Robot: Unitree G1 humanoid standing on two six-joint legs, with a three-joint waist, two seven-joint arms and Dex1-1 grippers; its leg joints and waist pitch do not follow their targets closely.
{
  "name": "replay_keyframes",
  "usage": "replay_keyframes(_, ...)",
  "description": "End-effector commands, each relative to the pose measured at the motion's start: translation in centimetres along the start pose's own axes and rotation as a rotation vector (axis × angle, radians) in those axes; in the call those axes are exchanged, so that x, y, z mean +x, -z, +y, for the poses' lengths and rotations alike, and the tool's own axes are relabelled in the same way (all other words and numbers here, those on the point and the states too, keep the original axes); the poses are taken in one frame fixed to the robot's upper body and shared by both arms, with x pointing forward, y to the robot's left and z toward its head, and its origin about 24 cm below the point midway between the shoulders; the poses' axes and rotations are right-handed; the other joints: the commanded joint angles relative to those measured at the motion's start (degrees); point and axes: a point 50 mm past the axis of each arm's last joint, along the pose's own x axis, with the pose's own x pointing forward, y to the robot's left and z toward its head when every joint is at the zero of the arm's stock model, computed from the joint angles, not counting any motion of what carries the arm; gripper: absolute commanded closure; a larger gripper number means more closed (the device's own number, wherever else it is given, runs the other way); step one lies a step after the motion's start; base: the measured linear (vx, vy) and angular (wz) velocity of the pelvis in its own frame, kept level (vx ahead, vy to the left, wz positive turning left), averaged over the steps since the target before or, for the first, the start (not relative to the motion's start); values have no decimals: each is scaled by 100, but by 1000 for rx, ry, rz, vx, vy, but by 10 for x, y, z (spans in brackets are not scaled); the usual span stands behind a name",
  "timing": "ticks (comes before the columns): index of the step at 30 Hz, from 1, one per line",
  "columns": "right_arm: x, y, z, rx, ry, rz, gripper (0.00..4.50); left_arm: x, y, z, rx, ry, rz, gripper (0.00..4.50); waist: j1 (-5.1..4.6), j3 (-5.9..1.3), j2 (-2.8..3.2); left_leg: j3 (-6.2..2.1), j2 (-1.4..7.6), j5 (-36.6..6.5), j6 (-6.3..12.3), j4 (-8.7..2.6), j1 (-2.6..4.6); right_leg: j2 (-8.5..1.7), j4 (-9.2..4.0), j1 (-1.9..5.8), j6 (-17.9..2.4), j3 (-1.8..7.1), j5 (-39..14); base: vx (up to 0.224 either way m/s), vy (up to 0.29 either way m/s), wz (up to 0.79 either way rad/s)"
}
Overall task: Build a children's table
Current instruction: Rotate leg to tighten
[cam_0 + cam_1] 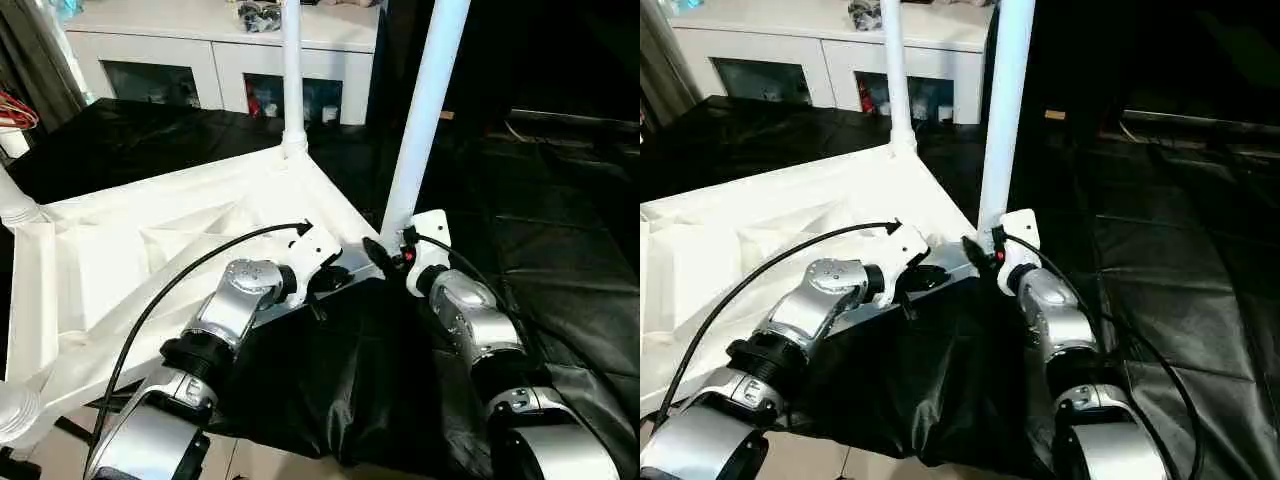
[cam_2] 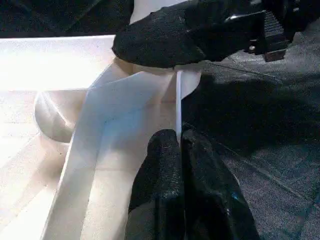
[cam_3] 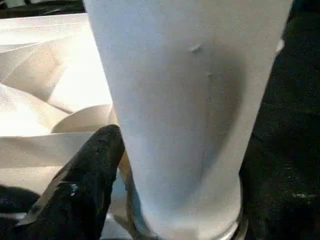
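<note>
The upturned white tabletop [image 1: 150, 250] is lying on black sheeting [image 1: 560, 260], the left hand [image 2: 180, 150] is pinching its near rim with closed fingers, and the right hand [image 1: 385, 255] is standing open around the base of the upright corner leg [image 1: 425, 110].

Upturned tabletop [image 1: 790, 215] (ribbed), two upright legs [image 1: 1006, 110], right gripper [image 1: 985, 250] at nearer leg's base

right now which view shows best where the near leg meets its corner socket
The right wrist view: the near leg fills it down to its corner socket. Both eye views show only the leg's lower length, its base partly hidden by the right end effector. The left wrist view shows a sliver.
</note>
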Motion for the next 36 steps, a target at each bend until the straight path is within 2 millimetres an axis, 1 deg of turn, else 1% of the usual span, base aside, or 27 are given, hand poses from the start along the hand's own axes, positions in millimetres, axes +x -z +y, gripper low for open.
replay_keyframes(1,4,14,28,-7,-221,64,74,4,-23,-7,73,76,-106,450,13,-390,-37,-132,246,-1278,351,-389,64,-385,-439,287,-1243,299,-1494,0,0,0)
replay_keyframes(2,3,14,28,-19,-243,65,74,3,-23,-7,75,83,-107,450,13,-392,-32,-132,246,-1265,363,-386,60,-383,-433,290,-1247,299,-1478,0,0,0)
replay_keyframes(3,-2,13,27,-50,-306,64,74,-1,-21,-7,80,105,-106,450,12,-386,-34,-128,249,-1263,379,-387,55,-382,-436,290,-1256,302,-1456,0,0,0)
replay_keyframes(4,-2,13,27,-50,-306,64,74,-1,-21,-7,80,105,-106,450,22,-388,-37,-132,253,-1245,389,-385,51,-381,-429,301,-1253,300,-1423,0,0,0)
replay_keyframes(5,-8,13,25,-83,-381,65,74,-5,-19,-6,87,137,-102,450,15,-389,-27,-131,260,-1190,403,-386,41,-390,-409,297,-1286,312,-1320,0,0,0)
replay_keyframes(6,-10,12,24,-96,-414,67,74,-7,-18,-6,90,154,-100,450,25,-391,-33,-129,256,-1206,432,-383,51,-377,-415,305,-1305,298,-1320,0,0,0)
replay_keyframes(7,-15,12,22,-118,-457,68,74,-10,-17,-7,96,182,-101,450,24,-385,-32,-130,265,-1196,459,-381,27,-384,-404,318,-1328,302,-1277,0,0,0)
replay_keyframes(8,-19,11,21,-139,-505,70,74,-14,-15,-7,101,212,-100,450,29,-388,-29,-127,272,-1179,467,-381,38,-382,-403,310,-1330,303,-1258,0,0,0)
replay_keyframes(10,-23,10,19,-147,-544,75,74,-16,-14,-7,102,236,-94,450,34,-387,-12,-116,276,-1178,486,-379,45,-368,-395,297,-1399,299,-1218,0,0,0)
replay_keyframes(11,-26,9,18,-148,-572,79,74,-19,-12,-7,104,255,-88,450,37,-388,-14,-114,278,-1188,483,-376,52,-364,-393,293,-1411,297,-1232,0,0,0)
replay_keyframes(12,-29,8,16,-149,-608,89,74,-22,-10,-7,110,281,-80,450,51,-387,-6,-113,280,-1192,476,-375,49,-363,-388,298,-1419,297,-1251,0,0,0)
replay_keyframes(13,-31,7,15,-150,-626,95,74,-23,-10,-7,112,292,-76,450,60,-386,-10,-116,286,-1203,478,-381,55,-364,-394,302,-1422,294,-1265,0,0,0)
replay_keyframes(14,-34,7,14,-151,-652,107,74,-25,-9,-7,114,304,-74,450,72,-383,-5,-113,294,-1207,479,-380,53,-364,-386,292,-1418,298,-1265,0,0,0)
replay_keyframes(15,-35,7,13,-152,-667,115,74,-26,-9,-7,114,311,-73,450,87,-387,-1,-110,297,-1204,478,-379,68,-360,-387,284,-1433,299,-1248,0,0,0)
replay_keyframes(16,-41,7,12,-166,-724,145,74,-30,-8,-7,120,335,-68,450,115,-386,-10,-107,299,-1186,468,-377,68,-362,-383,285,-1442,301,-1230,0,0,0)
replay_keyframes(17,-41,7,12,-166,-724,145,74,-30,-8,-7,120,335,-68,450,136,-387,-6,-110,304,-1180,461,-380,70,-367,-377,287,-1439,301,-1236,0,0,0)
replay_keyframes(18,-43,8,12,-173,-748,161,88,-32,-7,-7,122,352,-64,450,151,-385,-2,-104,304,-1185,444,-382,75,-369,-381,271,-1435,308,-1238,0,0,0)
replay_keyframes(19,-47,9,11,-184,-787,193,98,-36,-5,-8,127,383,-50,450,166,-394,-17,-115,302,-1156,432,-385,69,-368,-365,293,-1430,302,-1211,0,0,0)
replay_keyframes(20,-47,9,11,-186,-795,199,98,-37,-5,-8,128,387,-48,450,171,-389,-13,-115,305,-1147,435,-388,69,-367,-365,287,-1421,305,-1201,0,0,0)
replay_keyframes(21,-49,10,11,-196,-810,210,117,-38,-4,-7,128,391,-45,450,168,-386,-8,-111,309,-1147,427,-388,71,-372,-364,277,-1430,308,-1190,0,0,0)
replay_keyframes(22,-50,10,11,-204,-821,220,117,-39,-4,-7,127,396,-42,450,172,-384,-11,-107,303,-1171,410,-385,74,-375,-374,275,-1434,309,-1223,0,0,0)
replay_keyframes(26,-52,11,12,-221,-844,239,157,-42,-1,-8,120,418,-30,450,180,-382,-19,-115,300,-1211,348,-393,77,-380,-389,275,-1366,309,-1409,0,0,0)
replay_keyframes(31,-53,11,14,-221,-857,242,178,-44,-1,-8,117,430,-26,450,179,-389,-11,-117,299,-1137,355,-389,71,-372,-374,282,-1377,310,-1275,0,0,0)
replay_keyframes(33,-53,12,15,-221,-863,244,180,-44,-1,-8,118,432,-26,450,177,-392,-14,-116,300,-1114,365,-388,70,-371,-367,283,-1390,310,-1222,0,0,0)
replay_keyframes(34,-54,14,17,-208,-858,238,182,-42,-1,-7,120,407,-29,450,178,-390,-5,-114,295,-1120,372,-384,70,-370,-371,281,-1398,309,-1230,0,0,0)
replay_keyframes(36,-52,15,19,-193,-830,222,183,-39,-2,-6,116,372,-34,450,183,-388,-9,-112,294,-1150,359,-384,76,-373,-383,276,-1375,311,-1288,0,0,0)
